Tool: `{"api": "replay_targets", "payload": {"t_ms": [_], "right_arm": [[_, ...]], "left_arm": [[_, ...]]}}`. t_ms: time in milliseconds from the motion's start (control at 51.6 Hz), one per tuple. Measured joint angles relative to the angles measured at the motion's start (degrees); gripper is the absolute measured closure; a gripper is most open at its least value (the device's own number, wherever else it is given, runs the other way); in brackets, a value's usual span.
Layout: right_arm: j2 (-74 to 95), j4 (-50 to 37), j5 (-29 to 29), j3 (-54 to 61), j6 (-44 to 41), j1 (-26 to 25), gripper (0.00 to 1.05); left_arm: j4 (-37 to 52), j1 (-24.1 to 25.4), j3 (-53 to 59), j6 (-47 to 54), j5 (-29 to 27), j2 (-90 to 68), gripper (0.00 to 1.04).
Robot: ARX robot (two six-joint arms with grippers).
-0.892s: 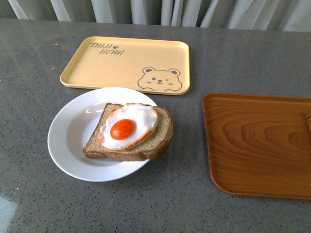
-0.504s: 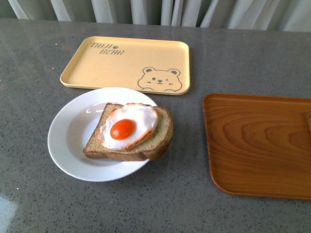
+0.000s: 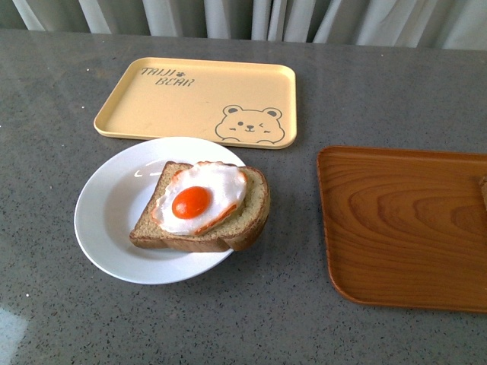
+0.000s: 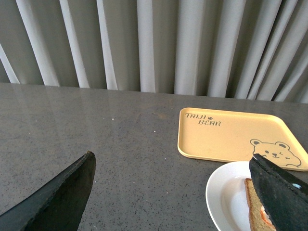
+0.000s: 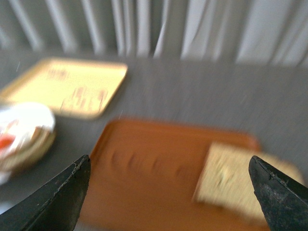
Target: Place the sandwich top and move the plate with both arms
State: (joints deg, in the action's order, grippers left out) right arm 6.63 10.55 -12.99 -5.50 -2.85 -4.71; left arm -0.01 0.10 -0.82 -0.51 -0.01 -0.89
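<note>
The sandwich top (image 5: 230, 185) lay on the wooden tray (image 5: 144, 144), ahead of the nearer right tool (image 5: 168, 161), released and empty.

You are looking at a dark grey, speckled stone-look tabletop (image 3: 289, 327) that fills the scene, flat with a faint sheen. Behind its far edge hangs a pale grey-white pleated curtain (image 4: 159, 43), its folds running straight down to the table. The light is soft and even, with one pale bluish glare patch (image 3: 9, 331) at the table's near left corner.
</note>
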Motion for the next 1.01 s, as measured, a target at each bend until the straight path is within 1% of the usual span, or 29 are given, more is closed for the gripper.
{"api": "replay_targets", "payload": {"t_ms": [39, 78, 97, 174, 252, 349, 543, 698, 872, 1008], "right_arm": [[7.10, 4.72, -7.89, -3.19, -1.53, -4.07, 0.09], [13.99, 4.24, -13.51, -5.33, -2.71, -8.00, 0.09], [15.52, 3.69, -14.51, -5.77, -2.86, -8.87, 0.09], [29.00, -4.48, -20.61, -9.84, -4.26, -16.70, 0.09], [43.23, -12.90, -22.64, -13.57, -5.81, -23.56, 0.09], [59.43, -17.70, -23.23, -17.09, -8.33, -30.27, 0.09], [75.36, -20.28, -23.04, -21.62, -12.11, -37.44, 0.09], [83.30, -21.59, -22.64, -24.72, -13.88, -40.52, 0.09], [89.85, -23.12, -22.08, -26.82, -14.47, -41.66, 0.09], [93.88, -25.68, -21.46, -27.82, -13.75, -41.20, 0.09]], "left_arm": [[0.00, 0.00, 0.00, 0.02, 0.09, 0.00, 0.09], [0.00, 0.00, 0.00, 0.02, 0.07, 0.00, 0.09], [0.00, 0.00, 0.00, 0.02, 0.02, 0.00, 0.09], [0.00, 0.00, 0.00, 0.02, 0.00, 0.00, 0.09], [0.00, 0.00, 0.00, 0.02, 0.00, 0.00, 0.09], [0.00, 0.00, 0.00, 0.02, 0.00, 0.00, 0.09], [0.00, 0.00, 0.00, 0.02, 0.02, 0.00, 0.09], [0.00, 0.00, 0.00, 0.02, 0.00, 0.00, 0.09], [0.00, 0.00, 0.00, 0.02, 0.00, 0.00, 0.09], [0.00, 0.00, 0.00, 0.02, 0.00, 0.00, 0.09]]}}
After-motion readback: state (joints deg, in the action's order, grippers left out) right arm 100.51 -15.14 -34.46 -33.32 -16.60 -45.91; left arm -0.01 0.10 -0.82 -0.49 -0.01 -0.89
